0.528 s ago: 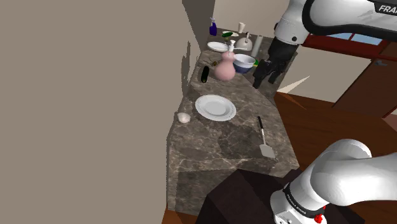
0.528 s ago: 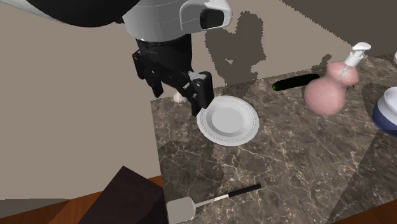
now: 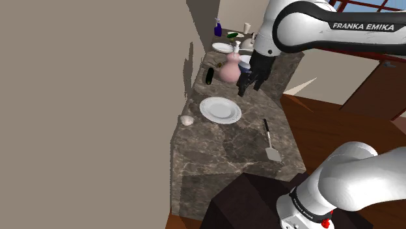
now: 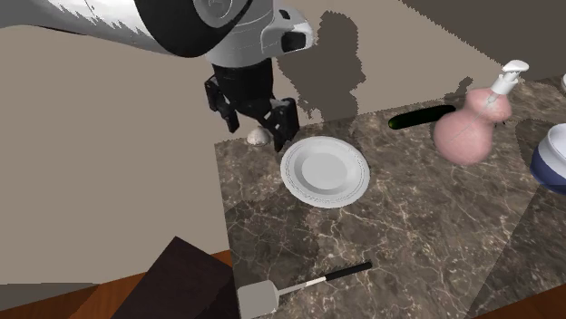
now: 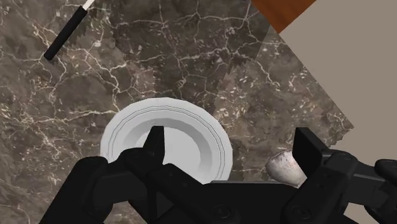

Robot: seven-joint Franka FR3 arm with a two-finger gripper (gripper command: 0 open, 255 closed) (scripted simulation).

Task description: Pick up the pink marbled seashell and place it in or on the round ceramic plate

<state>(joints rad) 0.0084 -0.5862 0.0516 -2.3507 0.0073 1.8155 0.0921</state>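
The seashell point(image 3: 187, 120) is small and pale pinkish-white. It lies on the dark marble counter near the wall-side edge, beside the round white plate point(image 3: 220, 109). My black gripper point(image 3: 246, 88) hangs open above the counter on the plate's far side, nothing between its fingers. In the second exterior view the gripper point(image 4: 279, 138) hovers over the plate's point(image 4: 325, 171) rim and partly hides the shell point(image 4: 258, 137). In the wrist view the plate point(image 5: 184, 140) lies under one finger point(image 5: 154, 141) and the shell point(image 5: 284, 168) sits close by the other finger point(image 5: 306, 148).
A black-handled spatula point(image 3: 270, 140) lies near the counter's open edge. A pink soap dispenser point(image 3: 229, 68), a blue and white bowl point(image 3: 249, 64) and a dark green cucumber-like thing point(image 3: 209, 76) stand beyond the plate. A beige wall point(image 3: 91, 97) borders the counter.
The arm has swung toward the shoulder view's left, bringing the gripper nearer the plate and shell. The fingers stay open; nothing on the counter moved.
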